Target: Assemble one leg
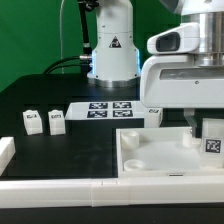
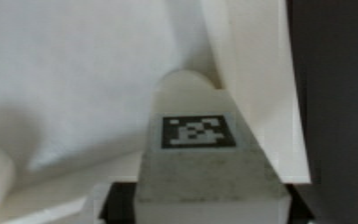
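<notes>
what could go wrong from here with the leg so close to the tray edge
1. The leg sits in the hand right at the rim of the white tray-like part; it may catch the wall rather than reach a corner socket.
2. The wrist view shows the tagged leg mid-frame and only the edge of a round socket, so alignment is hard to judge.

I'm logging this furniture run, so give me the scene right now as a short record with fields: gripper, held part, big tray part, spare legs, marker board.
gripper: gripper low over the tray part, at the exterior view's right
held part: one leg between the fingers, tag visible, also seen in the wrist view
tray part: large white square part with round corner sockets, under the gripper
spare legs: two legs on the table, at the exterior view's left
marker board: marker board flat on the table behind the tray part
</notes>
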